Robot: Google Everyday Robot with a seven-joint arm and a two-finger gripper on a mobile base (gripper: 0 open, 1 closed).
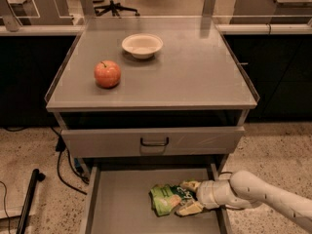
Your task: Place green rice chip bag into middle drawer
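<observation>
The green rice chip bag (165, 199) lies crumpled on the floor of the pulled-out middle drawer (119, 204), right of its middle. My gripper (189, 197) reaches in from the right over the drawer's right wall, its pale fingers (190, 208) around the bag's right end. The white arm runs off to the lower right.
A red apple (107, 74) and a white bowl (142, 45) stand on the cabinet top (195, 77). The drawer front above with a small black handle (154, 142) is slightly out. A black pole (27, 199) and cables lie on the floor at the left. Office chairs stand behind.
</observation>
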